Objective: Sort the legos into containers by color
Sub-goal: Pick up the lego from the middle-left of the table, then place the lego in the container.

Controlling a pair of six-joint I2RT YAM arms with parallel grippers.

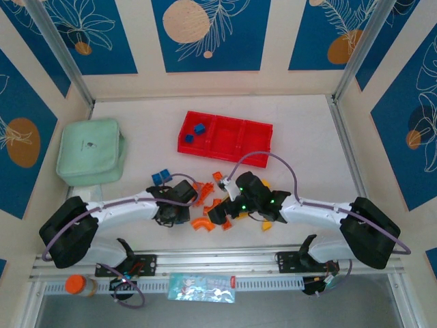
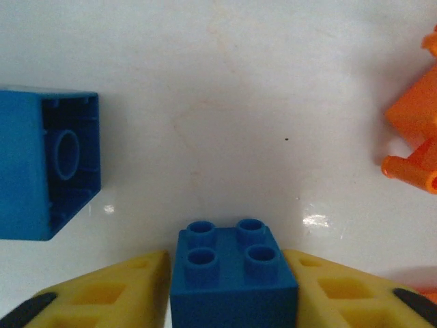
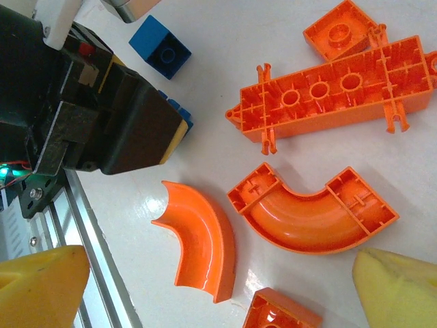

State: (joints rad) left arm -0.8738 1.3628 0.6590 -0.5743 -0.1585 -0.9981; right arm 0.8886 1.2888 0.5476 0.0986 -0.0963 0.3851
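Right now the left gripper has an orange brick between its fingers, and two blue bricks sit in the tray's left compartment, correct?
Not quite: the brick between the fingers of the left gripper is blue, not orange, as the left wrist view shows. The two blue bricks in the left compartment of the tray are right.

Blue brick (image 2: 234, 273) cut off at the bottom edge between yellow pads (image 2: 109, 294), bigger blue brick (image 2: 48, 160) cropped at left, orange pieces (image 2: 413, 137) cropped at right, pile of legos (image 1: 202, 223) seemingly partly hidden under both arms.
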